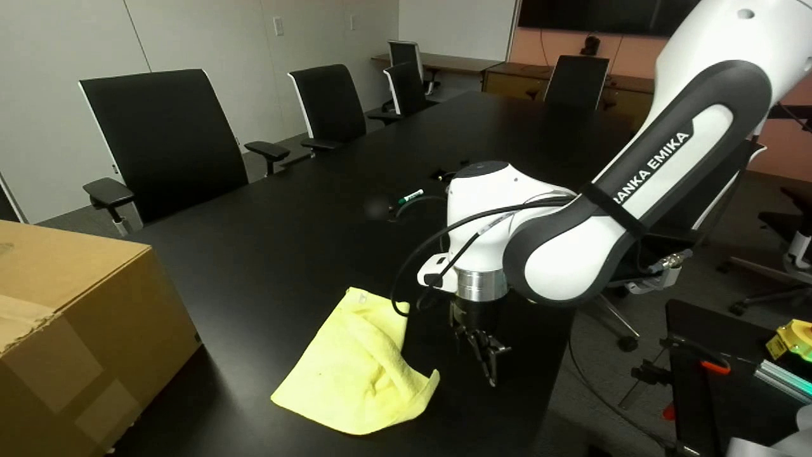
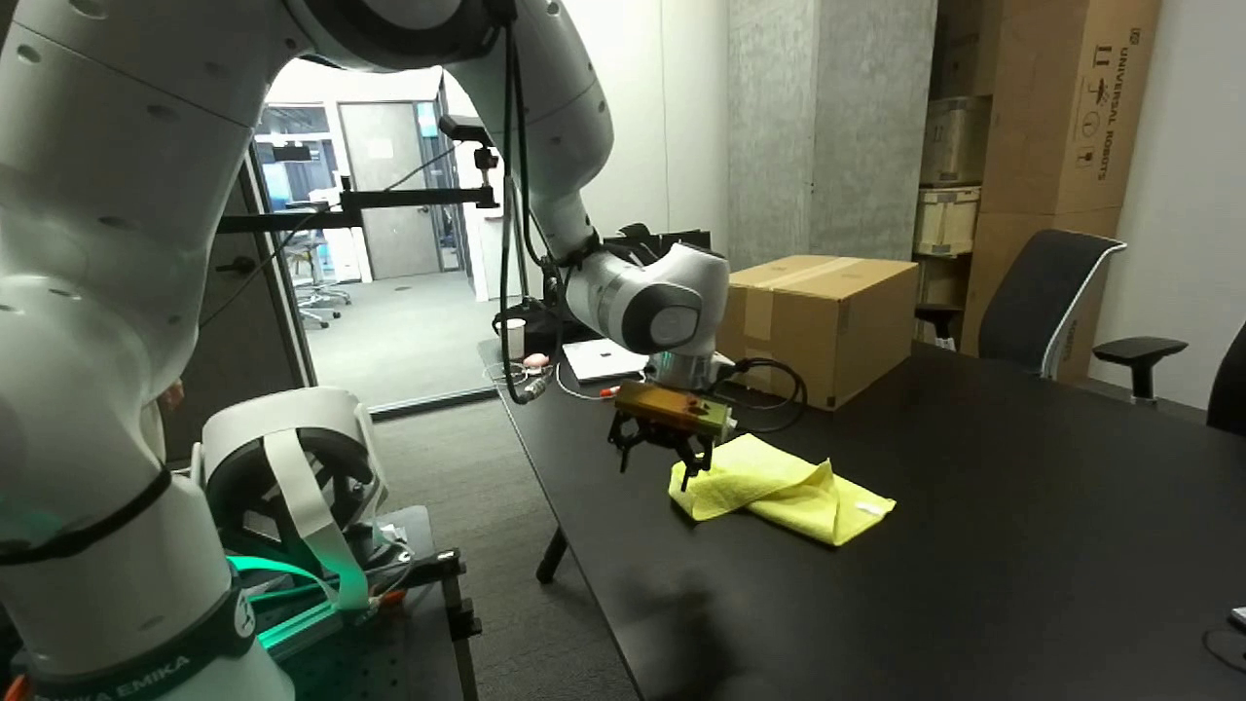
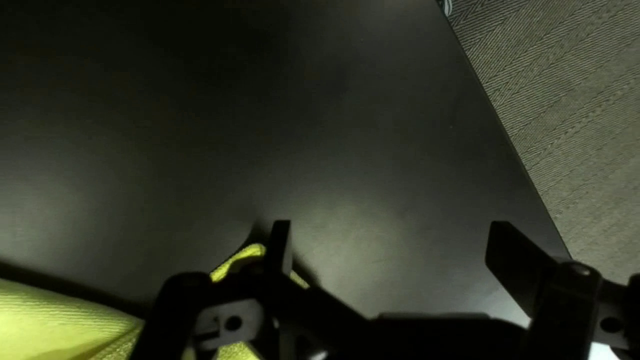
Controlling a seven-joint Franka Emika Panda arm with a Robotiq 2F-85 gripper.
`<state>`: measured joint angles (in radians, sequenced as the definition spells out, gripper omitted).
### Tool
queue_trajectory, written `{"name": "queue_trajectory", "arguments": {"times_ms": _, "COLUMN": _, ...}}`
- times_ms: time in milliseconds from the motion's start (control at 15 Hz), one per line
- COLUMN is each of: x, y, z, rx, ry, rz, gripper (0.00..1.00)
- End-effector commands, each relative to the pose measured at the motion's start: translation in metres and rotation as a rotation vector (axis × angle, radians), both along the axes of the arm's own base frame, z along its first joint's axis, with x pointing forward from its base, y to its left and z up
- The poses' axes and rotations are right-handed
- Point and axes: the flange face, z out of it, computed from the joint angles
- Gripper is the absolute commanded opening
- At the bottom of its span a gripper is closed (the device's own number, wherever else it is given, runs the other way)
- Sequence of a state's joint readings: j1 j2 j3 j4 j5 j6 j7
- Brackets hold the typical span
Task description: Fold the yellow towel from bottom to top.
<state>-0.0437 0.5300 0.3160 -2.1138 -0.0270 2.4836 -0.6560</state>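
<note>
Black table (image 1: 279,247): long, matte.
Gripper (image 3: 390,235): jaws apart, empty.
Yellow towel (image 1: 339,381): beside gripper, farther from the table edge (image 3: 499,122).

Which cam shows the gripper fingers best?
Wrist view: the gripper is closest there, both fingers large and wide apart, black tabletop visible between them. Both exterior views show the fingers too, but small, thin and dark.

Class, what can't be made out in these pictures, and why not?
Yellow towel, wrist view: cut off by the left and bottom edges, partly behind the gripper.
Cardboard box, in an exterior view: cut off by the left and bottom edges.
White tag on the towel, in an exterior view: too small to tell any print.
</note>
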Motion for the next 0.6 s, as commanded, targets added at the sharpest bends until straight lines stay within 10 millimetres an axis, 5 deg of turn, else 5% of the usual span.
{"name": "queue_trajectory", "arguments": {"times_ms": 0, "x": 0.005, "y": 0.016, "z": 0.003, "rx": 0.015, "ry": -0.010, "rz": 0.020, "gripper": 1.00}}
{"name": "queue_trajectory", "arguments": {"times_ms": 533, "x": 0.004, "y": 0.062, "z": -0.007, "rx": -0.018, "ry": -0.058, "rz": 0.037, "gripper": 1.00}}
